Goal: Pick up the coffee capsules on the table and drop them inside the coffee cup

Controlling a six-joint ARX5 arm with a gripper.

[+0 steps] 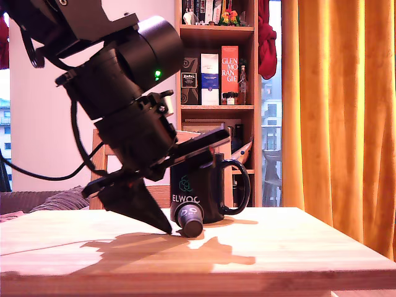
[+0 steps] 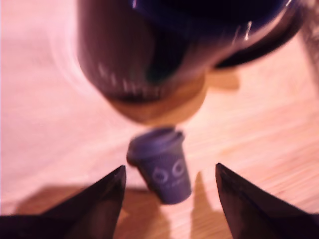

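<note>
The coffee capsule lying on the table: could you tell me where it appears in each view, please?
Exterior view: the capsule lies on its side in front of the black mug, beside the gripper's tip.
Wrist view: the capsule lies between the open fingers.
Shared landmark: the mug.

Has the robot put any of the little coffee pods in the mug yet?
Nothing looks done yet, though the inside of the coffee cup is hidden. One capsule lies on its side on the table, just in front of the cup. The gripper is open, a finger on each side of the capsule, not yet closed. Grabbing, lifting and dropping are left. No other capsule is visible.
</note>
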